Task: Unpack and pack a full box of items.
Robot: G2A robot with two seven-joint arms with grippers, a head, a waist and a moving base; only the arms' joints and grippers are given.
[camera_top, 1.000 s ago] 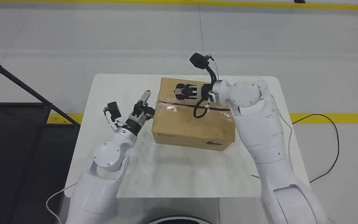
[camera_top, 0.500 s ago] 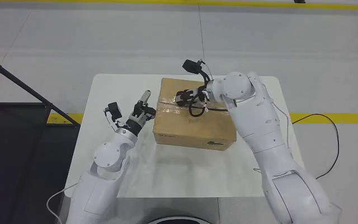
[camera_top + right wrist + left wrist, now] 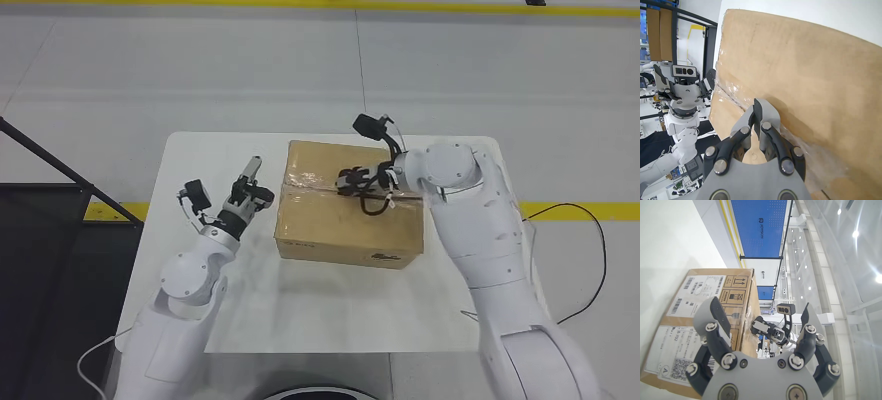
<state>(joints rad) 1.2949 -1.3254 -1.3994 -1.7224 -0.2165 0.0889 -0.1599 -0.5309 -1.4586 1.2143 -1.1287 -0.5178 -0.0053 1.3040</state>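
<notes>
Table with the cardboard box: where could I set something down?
Widest bare patch: the table strip between the cardboard box and the near edge. Crowded: beside the box at the left gripper, and the box top under the right gripper.

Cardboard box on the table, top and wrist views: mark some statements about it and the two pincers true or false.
1. The box has its flaps closed, with clear tape along the seam. True.
2. The left pincer is shut. False: it is open, beside the box's labelled side.
3. The right pincer is shut, at the taped seam on the box's top. True.
4. The box stands on the floor. False: it stands on the white table.
</notes>
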